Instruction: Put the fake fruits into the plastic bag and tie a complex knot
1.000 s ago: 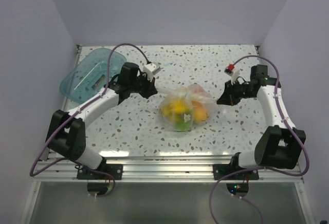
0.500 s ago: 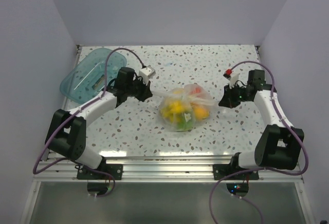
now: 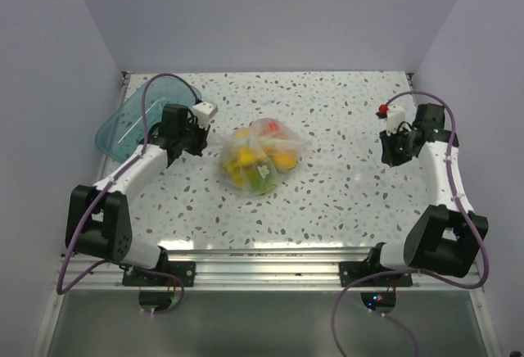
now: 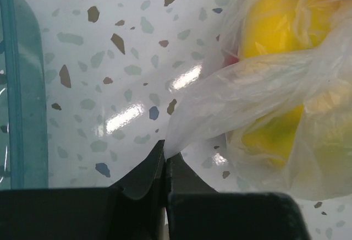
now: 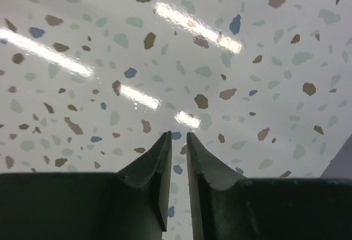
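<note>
The clear plastic bag (image 3: 260, 156) lies on the speckled table left of centre, with the fake fruits inside: yellow pieces (image 3: 244, 160), an orange one (image 3: 282, 159) and green grapes (image 3: 260, 178). My left gripper (image 3: 199, 141) is shut on a pulled-out handle of the bag. In the left wrist view the gripper (image 4: 165, 152) pinches the stretched plastic (image 4: 247, 91), with a yellow fruit (image 4: 280, 25) behind it. My right gripper (image 3: 392, 156) hovers far right, away from the bag. In the right wrist view it (image 5: 177, 138) is empty, jaws slightly apart over bare table.
The teal translucent tray (image 3: 131, 119) sits at the back left, just behind my left arm; its rim shows at the left edge of the left wrist view (image 4: 22, 97). White walls close in the table at the left, right and back.
The left gripper has dragged the bag leftward by its handle. The right gripper has let go of the bag and pulled back to the right.
</note>
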Action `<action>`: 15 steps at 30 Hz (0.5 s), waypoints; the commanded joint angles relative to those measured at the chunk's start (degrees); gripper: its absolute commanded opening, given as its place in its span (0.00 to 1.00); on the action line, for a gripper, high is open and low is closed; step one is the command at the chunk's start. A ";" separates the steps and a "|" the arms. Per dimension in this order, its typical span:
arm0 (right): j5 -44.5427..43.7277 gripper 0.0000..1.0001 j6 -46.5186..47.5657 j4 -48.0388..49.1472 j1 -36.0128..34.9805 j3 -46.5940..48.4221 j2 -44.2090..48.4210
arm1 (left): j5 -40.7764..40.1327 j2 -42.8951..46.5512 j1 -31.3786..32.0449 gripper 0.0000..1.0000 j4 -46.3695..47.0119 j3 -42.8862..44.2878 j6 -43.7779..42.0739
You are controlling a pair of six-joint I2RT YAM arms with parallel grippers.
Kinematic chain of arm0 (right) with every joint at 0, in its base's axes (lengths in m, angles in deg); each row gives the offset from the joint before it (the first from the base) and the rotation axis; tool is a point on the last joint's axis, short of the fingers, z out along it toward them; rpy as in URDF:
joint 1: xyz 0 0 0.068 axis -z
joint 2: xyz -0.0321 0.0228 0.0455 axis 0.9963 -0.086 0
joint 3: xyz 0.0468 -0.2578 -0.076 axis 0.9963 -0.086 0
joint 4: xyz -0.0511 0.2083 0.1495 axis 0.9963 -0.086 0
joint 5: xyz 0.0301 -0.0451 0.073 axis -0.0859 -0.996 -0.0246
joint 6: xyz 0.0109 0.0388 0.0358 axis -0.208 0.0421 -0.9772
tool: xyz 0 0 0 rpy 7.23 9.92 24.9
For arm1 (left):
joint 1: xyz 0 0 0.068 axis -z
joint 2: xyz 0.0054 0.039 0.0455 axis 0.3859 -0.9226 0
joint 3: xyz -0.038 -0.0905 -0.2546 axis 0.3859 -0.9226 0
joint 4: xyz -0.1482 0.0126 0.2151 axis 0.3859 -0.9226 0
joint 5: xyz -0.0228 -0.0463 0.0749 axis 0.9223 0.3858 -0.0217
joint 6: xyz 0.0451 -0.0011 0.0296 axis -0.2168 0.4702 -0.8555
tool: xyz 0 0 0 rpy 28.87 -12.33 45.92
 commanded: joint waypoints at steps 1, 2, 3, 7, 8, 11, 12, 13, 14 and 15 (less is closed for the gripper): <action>13.26 0.26 2.80 -10.94 -0.35 7.45 1.21 | 8.21 3.15 1.61 0.00 -3.79 3.90 -0.68; 15.16 0.55 2.80 -13.06 -0.70 9.03 0.77 | 10.39 3.24 1.87 0.00 -4.15 3.64 -0.41; 17.18 0.65 2.63 -14.48 -1.31 9.22 0.76 | 11.11 3.32 2.05 0.00 -4.50 3.47 0.11; 15.10 0.79 4.12 -13.88 -10.78 9.66 1.20 | 13.14 3.94 3.19 0.00 -4.41 2.41 0.20; 11.79 0.82 4.04 -12.48 -15.16 9.66 1.72 | 13.84 3.85 3.28 0.00 -4.33 2.50 0.20; 5.45 0.93 5.35 -8.26 -25.18 11.14 0.86 | 14.37 3.50 3.63 0.00 -4.15 3.28 -0.15; 1.94 0.95 5.88 -6.16 -26.87 11.68 -0.72 | 14.54 3.33 3.72 0.00 -4.32 3.64 -0.67; 0.26 0.95 6.49 -5.36 -29.41 12.99 -2.04 | 14.98 2.98 3.81 0.00 -4.33 3.99 -0.76; -1.15 0.95 6.93 -4.39 -30.31 13.78 -3.27 | 15.16 2.80 3.81 0.00 -4.24 4.25 -0.85; -2.91 0.95 7.89 -3.08 -30.93 14.66 -5.98 | 15.34 2.54 3.81 0.00 -4.24 4.52 -1.03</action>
